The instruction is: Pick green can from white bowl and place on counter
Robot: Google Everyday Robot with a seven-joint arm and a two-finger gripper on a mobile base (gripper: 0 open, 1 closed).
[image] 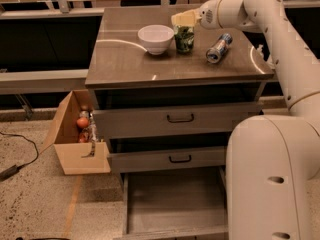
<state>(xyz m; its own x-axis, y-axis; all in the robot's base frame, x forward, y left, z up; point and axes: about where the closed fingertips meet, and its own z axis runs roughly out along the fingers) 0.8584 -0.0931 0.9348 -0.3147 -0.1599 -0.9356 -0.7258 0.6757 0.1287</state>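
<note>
The green can (184,40) stands upright on the counter (130,59), just right of the white bowl (156,38) and close to its rim. My gripper (184,21) reaches in from the right and sits over the can's top, its yellowish fingers (181,19) opening around the can's upper part. The can's silver top is hidden by the fingers. The bowl looks empty.
A silver-and-blue can (219,48) lies on its side to the right of the green can. An open cardboard box (80,136) with items stands on the floor at the left. The cabinet's bottom drawer (175,204) is pulled out. My white base (272,179) fills the lower right.
</note>
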